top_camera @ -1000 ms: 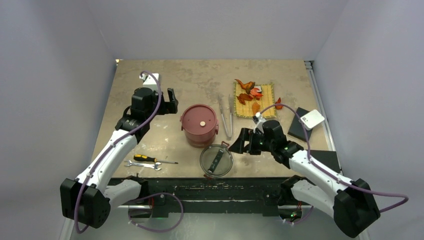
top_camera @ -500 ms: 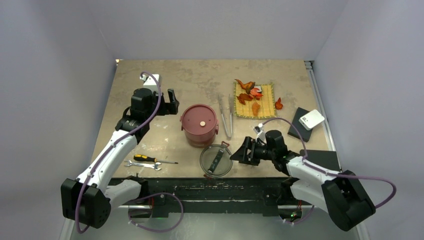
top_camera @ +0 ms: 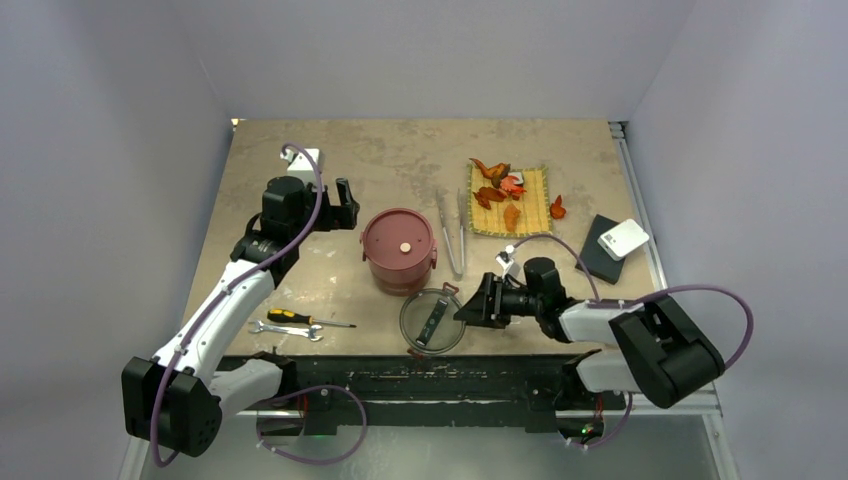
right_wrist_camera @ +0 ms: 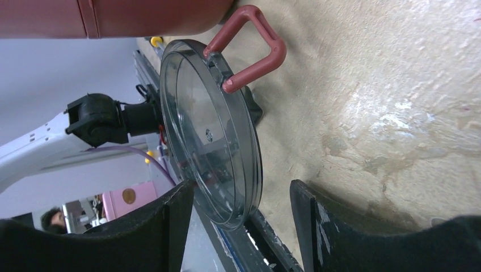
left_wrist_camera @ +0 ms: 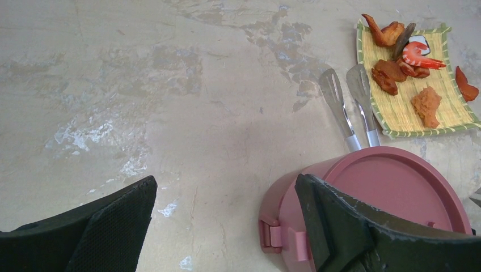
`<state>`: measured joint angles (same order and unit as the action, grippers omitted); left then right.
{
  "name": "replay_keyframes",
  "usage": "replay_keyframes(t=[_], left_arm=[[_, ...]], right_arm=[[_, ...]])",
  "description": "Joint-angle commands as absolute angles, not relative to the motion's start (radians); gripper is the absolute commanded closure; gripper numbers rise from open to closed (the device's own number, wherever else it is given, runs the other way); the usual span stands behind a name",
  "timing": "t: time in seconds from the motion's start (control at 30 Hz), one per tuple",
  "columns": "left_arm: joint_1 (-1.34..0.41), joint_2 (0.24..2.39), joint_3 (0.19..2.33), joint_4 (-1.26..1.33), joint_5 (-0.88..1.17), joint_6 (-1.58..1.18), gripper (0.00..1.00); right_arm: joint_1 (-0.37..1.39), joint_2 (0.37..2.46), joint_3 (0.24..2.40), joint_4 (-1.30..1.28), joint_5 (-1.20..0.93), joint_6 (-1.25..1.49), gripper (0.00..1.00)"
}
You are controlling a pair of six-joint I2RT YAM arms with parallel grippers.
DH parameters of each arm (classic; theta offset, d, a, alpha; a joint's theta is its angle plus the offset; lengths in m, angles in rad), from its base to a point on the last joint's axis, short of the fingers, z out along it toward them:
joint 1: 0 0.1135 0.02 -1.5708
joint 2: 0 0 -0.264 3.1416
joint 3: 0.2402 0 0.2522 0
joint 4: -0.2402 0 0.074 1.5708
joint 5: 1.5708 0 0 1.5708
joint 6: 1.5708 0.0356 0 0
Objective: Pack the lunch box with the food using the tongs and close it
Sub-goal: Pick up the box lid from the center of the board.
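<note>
Mid-counter (top_camera: 400,160), a little left of centre, we have the lunch box (top_camera: 398,275) standing upright and stacked, with a red disc lid (top_camera: 388,238) covering the top. Just to its right lie the tongs (top_camera: 452,235). Their long axis runs near-to-far, with the spoon tips pointing at the far edge and the joined end toward the arm bases, level with the box's right side. The arms are slightly splayed at the tips. The tongs lie flat between the box and the yellow mat (top_camera: 535,210), close to both.

The food (top_camera: 497,190) is on that mat: orange, red and brown pieces, mostly on its far half. One more red piece (top_camera: 557,208) sits off the mat on the counter to its right. The mat's long axis also runs near-to-far.

The see-through top lid (top_camera: 433,322) lies at the near edge, just in front of the box, with its red handle toward the box. The right pincer (right_wrist_camera: 241,192) comes in low from the right, jaws partly apart and straddling the lid's rim. We see a gap between the rim and one finger, so nothing is clamped. The left pincer (left_wrist_camera: 225,187) hangs left of the box, jaws wide, holding nothing.

Near left, the screwdriver (top_camera: 300,319) and wrench (top_camera: 285,329) lie side by side, well apart from the tongs. At the right edge is a black pad (top_camera: 595,262) with a white block (top_camera: 624,239) on it.
</note>
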<state>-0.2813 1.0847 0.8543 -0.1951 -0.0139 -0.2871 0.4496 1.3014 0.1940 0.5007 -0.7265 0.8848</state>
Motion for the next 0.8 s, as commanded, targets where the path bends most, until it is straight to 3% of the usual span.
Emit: replay_keyframes(t=[0.0,0.2,0.37,0.6,0.77], left_arm=[[-0.274,1.082,0.866,-0.158,-0.005,-0.280,0.06],[-0.273,1.078,0.864,-0.163,-0.010,-0.275,0.06],[-0.273,1.082,0.864,-0.163,-0.014,-0.273,0.06],[-0.273,1.083,0.864,-0.166,-0.016,-0.270,0.06],[-0.273,1.083,0.864,-0.167,-0.015,-0.270,0.06]], right_arm=[[0.448,1.359,0.218,0.638,-0.807,0.889,0.35],[0.449,1.433,0.227,0.715,-0.877,0.899,0.50],[0.449,1.458,0.236,0.782,-0.913,0.928,0.52],[0.449,1.500,0.240,0.838,-0.923,0.953,0.68],[0.451,1.516,0.249,0.838,-0.908,0.951,0.67]])
